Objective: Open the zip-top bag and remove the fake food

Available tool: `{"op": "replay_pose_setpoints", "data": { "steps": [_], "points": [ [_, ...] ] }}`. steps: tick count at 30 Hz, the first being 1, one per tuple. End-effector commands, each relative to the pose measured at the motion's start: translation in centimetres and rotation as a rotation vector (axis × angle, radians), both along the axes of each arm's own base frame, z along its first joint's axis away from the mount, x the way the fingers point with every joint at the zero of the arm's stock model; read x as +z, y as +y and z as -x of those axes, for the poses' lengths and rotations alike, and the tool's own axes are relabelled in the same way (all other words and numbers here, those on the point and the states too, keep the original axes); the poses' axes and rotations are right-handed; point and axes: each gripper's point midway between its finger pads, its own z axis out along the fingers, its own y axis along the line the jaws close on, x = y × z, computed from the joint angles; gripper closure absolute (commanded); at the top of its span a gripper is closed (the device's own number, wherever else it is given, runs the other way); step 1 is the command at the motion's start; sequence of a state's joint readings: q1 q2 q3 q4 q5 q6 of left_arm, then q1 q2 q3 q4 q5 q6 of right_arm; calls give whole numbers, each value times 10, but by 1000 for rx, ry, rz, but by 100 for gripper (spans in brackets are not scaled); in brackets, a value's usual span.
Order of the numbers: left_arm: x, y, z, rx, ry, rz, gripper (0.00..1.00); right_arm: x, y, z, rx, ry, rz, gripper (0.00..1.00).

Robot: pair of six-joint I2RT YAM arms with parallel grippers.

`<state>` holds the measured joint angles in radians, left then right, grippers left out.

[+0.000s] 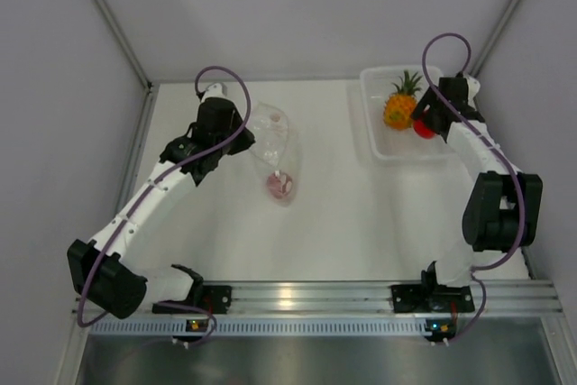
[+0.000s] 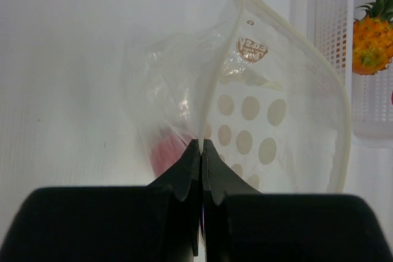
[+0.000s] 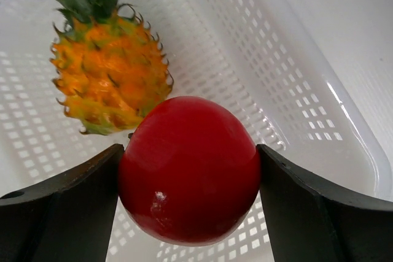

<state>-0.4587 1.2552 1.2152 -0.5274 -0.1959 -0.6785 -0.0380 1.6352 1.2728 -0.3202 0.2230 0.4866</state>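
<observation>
- My left pincer (image 2: 201,144) is shut on the zip-top bag (image 2: 276,90), mid-bench (image 1: 361,223), at its zip strip (image 2: 209,90): likely the firmest hold on floppy, slick film.
- My right pincer (image 3: 189,157), wide, grips a glossy red fruit (image 3: 184,182) over the far-right bin (image 3: 344,127), beside the pineapple (image 3: 107,78).

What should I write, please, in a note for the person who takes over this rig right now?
Left gripper: shut on one rim of the zip-top bag, holding its mouth open.
Right gripper: wide around a red fruit, over the bin, beside the pineapple.
Done: bag open; pineapple lies in the bin.
Left to do: release this fruit, then take out the second red fruit, which is inside the bag.
</observation>
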Motion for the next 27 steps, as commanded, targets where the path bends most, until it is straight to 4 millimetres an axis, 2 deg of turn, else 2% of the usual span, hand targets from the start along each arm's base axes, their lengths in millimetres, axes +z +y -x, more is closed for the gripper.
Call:
{"op": "replay_pose_setpoints", "data": {
  "steps": [1, 2, 3, 6, 9, 10, 11, 12, 13, 14, 15, 16, 17, 18, 19, 20, 21, 23, 24, 25, 26, 27],
  "points": [
    [17, -20, -5, -64, -6, 75, 100, 21, -17, 2, -14, 5, 81, 21],
    [19, -23, -7, -67, -4, 87, 100, 22, -16, 3, -10, 10, 83, 8],
    [22, -27, -10, -68, -2, 104, 100, 27, -16, 5, -6, 7, 82, 1],
    [30, -38, -14, -72, -7, 130, 100, 46, -9, 9, 22, -36, 67, 1],
    [33, -41, -18, -35, -23, 117, 100, 66, 8, 11, 96, -101, 27, 1],
    [36, -48, -18, -39, -30, 116, 100, 70, 11, 13, 105, -106, 16, 1],
    [37, -51, -19, -34, -35, 113, 100, 73, 27, 14, 173, -116, -26, 1],
    [36, -50, -23, -9, -42, 92, 100, 86, 38, 17, 221, -146, -44, 1],
    [40, -60, -22, -21, -54, 91, 100, 94, 63, 21, 285, -169, -59, 1],
    [40, -63, -22, -17, -57, 82, 100, 106, 90, 27, 378, -201, -98, 7],
    [40, -64, -25, 11, -65, 74, 100, 129, 109, 39, 436, -257, -106, 11],
    [37, -74, -23, 2, -61, 61, 100, 140, 128, 47, 492, -285, -117, 16],
    [39, -78, -23, 5, -70, 59, 100, 152, 160, 60, 558, -310, -151, 21],
    [36, -83, -23, 18, -68, 60, 100, 171, 176, 74, 598, -367, -167, 31],
    [36, -88, -21, 30, -76, 52, 100, 176, 203, 87, 667, -377, -193, 35],
    [37, -93, -20, 38, -75, 65, 100, 181, 213, 95, 674, -383, -228, 46],
    [31, -96, -22, 48, -67, 61, 100, 189, 222, 103, 697, -403, -252, 49],
    [27, -102, -20, 66, -67, 54, 100, 187, 248, 119, 758, -388, -297, 56],
    [24, -106, -20, 78, -61, 66, 100, 187, 255, 122, 764, -393, -299, 60],
    [19, -112, -19, 80, -55, 60, 100, 180, 271, 131, 795, -372, -307, 62],
    [19, -114, -19, 94, -54, 77, 100, 176, 275, 132, 778, -363, -316, 67],
    [16, -120, -14, 91, -48, 80, 100, 168, 282, 134, 783, -345, -329, 69]
  ]
}}
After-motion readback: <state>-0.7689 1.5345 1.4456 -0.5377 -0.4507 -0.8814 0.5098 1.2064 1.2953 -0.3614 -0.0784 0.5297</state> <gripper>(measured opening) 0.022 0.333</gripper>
